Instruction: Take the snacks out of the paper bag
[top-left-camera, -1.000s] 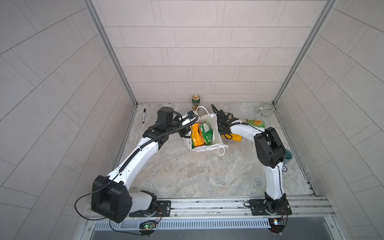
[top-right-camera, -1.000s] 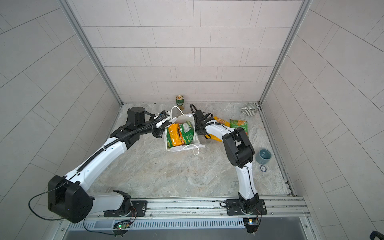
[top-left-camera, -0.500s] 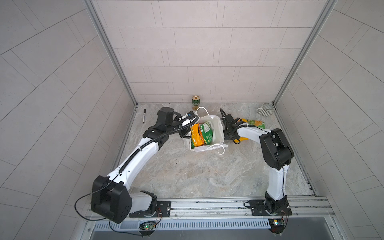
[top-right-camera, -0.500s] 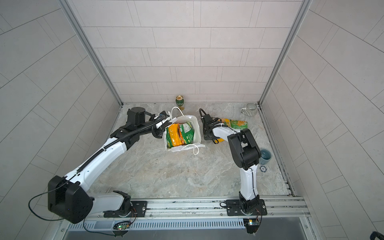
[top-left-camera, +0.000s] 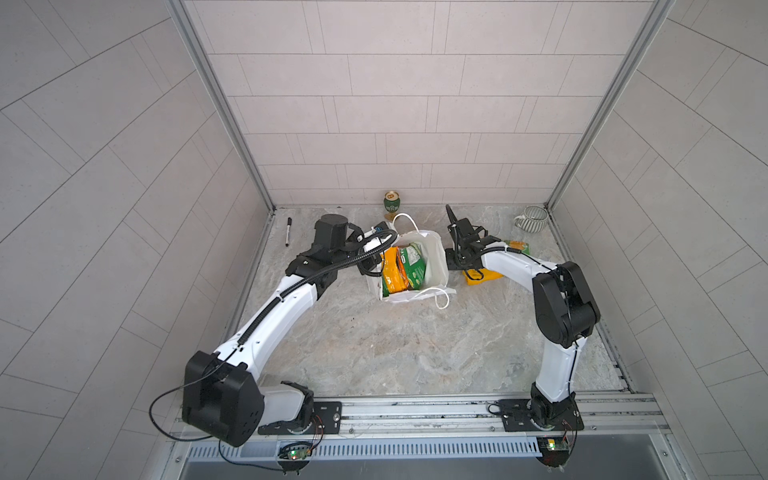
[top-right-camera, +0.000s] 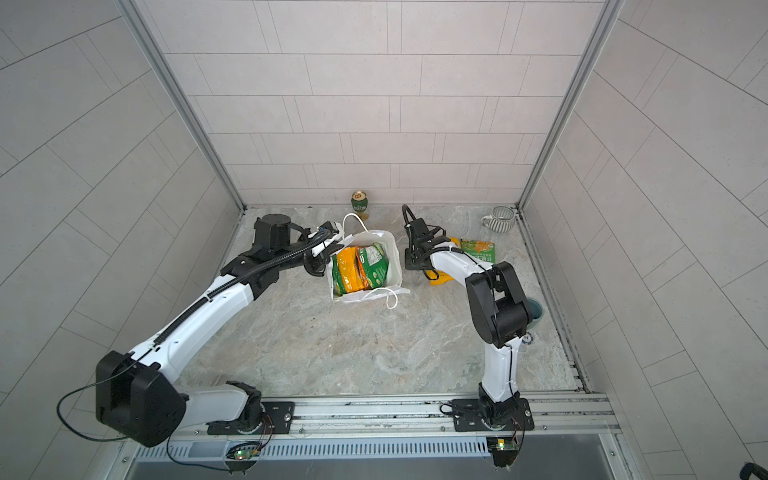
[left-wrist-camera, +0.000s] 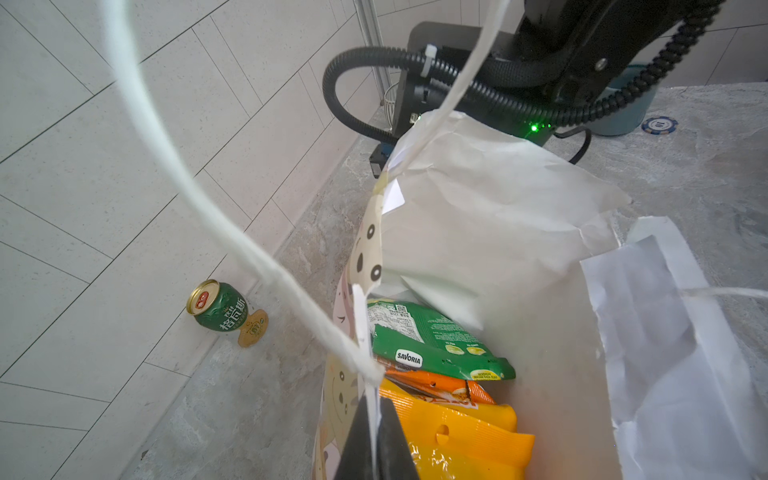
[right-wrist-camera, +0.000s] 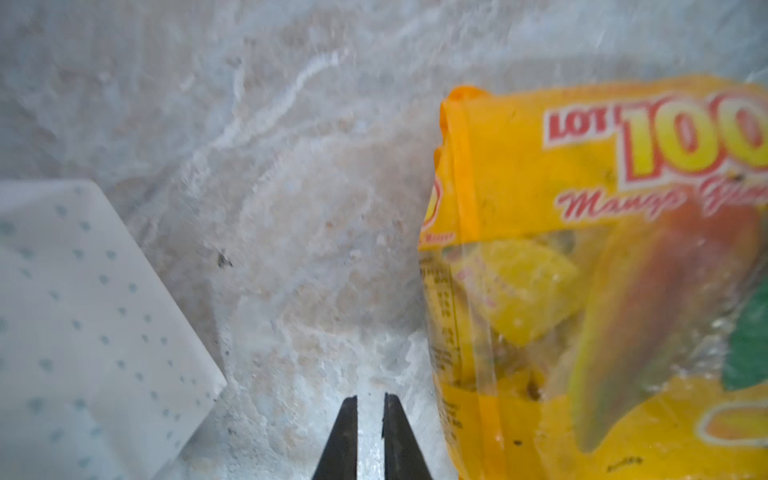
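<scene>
Right claw (right-wrist-camera: 370, 398) ajar, empty | yellow packet (right-wrist-camera: 582, 291) just beside | paper bag (right-wrist-camera: 83, 311) opposite

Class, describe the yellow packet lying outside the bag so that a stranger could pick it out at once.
Find the white paper bag near the table's back. Just right of it, partly under the right arm, a yellow packet lies flat on the table. Its red lettering and yellow-orange face set it apart from the green-and-orange packet behind it.

White paper bag (right-wrist-camera: 83, 311), seemingly teal-speckled side; yellow mango packet (right-wrist-camera: 582, 291); green packet (left-wrist-camera: 432, 340)
</scene>
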